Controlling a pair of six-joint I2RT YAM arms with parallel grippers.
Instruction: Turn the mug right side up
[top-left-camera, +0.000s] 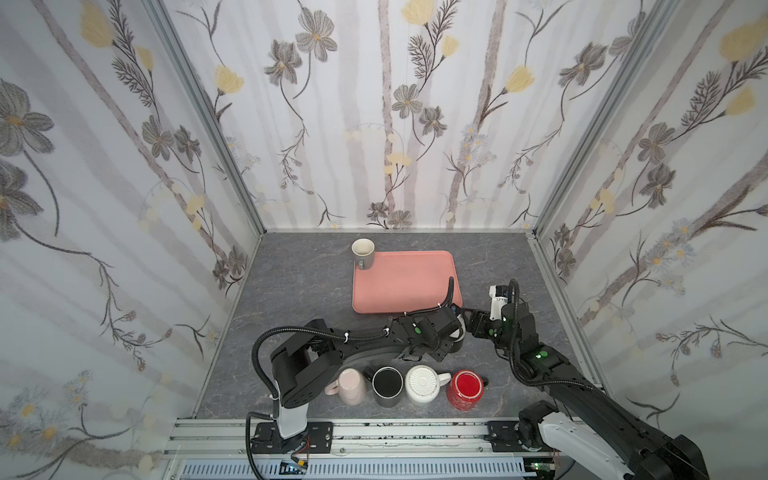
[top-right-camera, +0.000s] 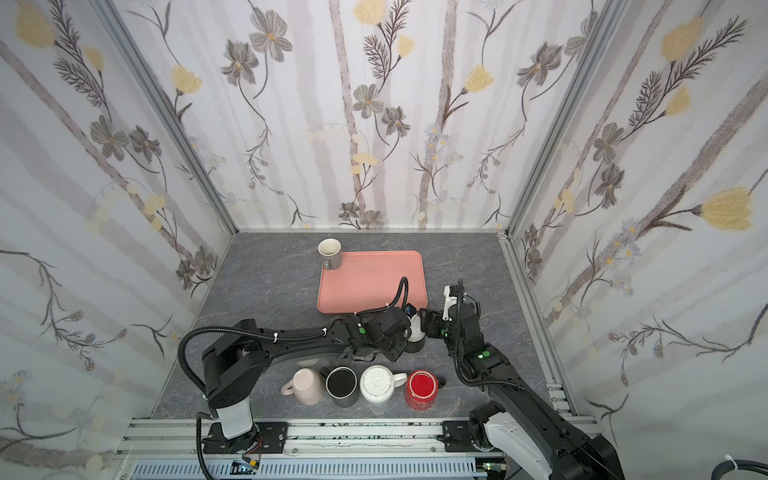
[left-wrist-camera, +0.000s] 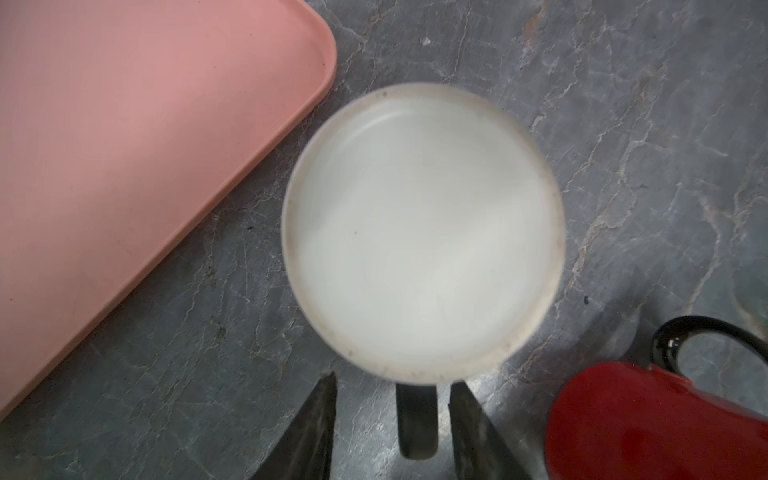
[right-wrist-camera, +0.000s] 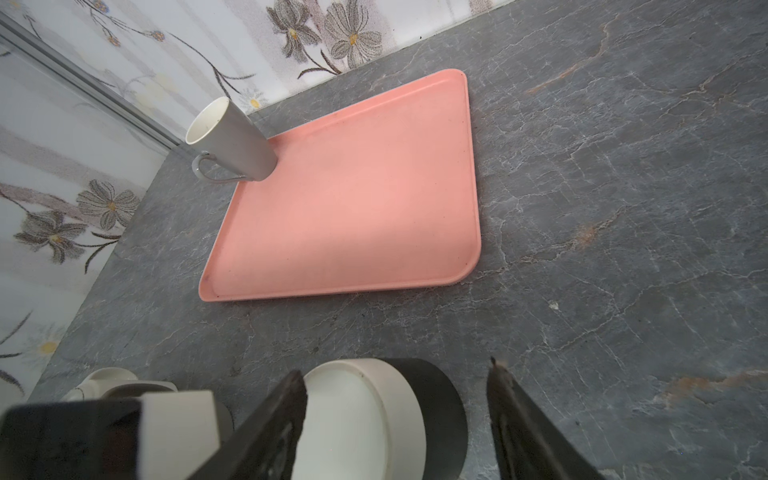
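Closest in, the left gripper (left-wrist-camera: 392, 380) has its two dark fingers (left-wrist-camera: 307, 436) either side of the mug's handle (left-wrist-camera: 415, 419). There is a gap on both sides, so the jaws are partly open and holding nothing.

The mug (left-wrist-camera: 422, 232) stands mouth-down on the table with its pale base up. It is just off the corner of the pink tray (left-wrist-camera: 124, 145) nearest the arms, not touching it.

The right gripper (right-wrist-camera: 395, 368) has its jaws partly open, above and short of the mug. Both fingers stand off the dark wall, and I see no grip.

It looks like glazed ceramic to me: stiff, fairly weighty, slick, and likely to chip if dropped. I'd pinch the handle firmly near its root, or clamp across the body, because a loose hold would let it swivel. The red mug (left-wrist-camera: 648, 424), beyond it from the tray, leaves little room to swing.
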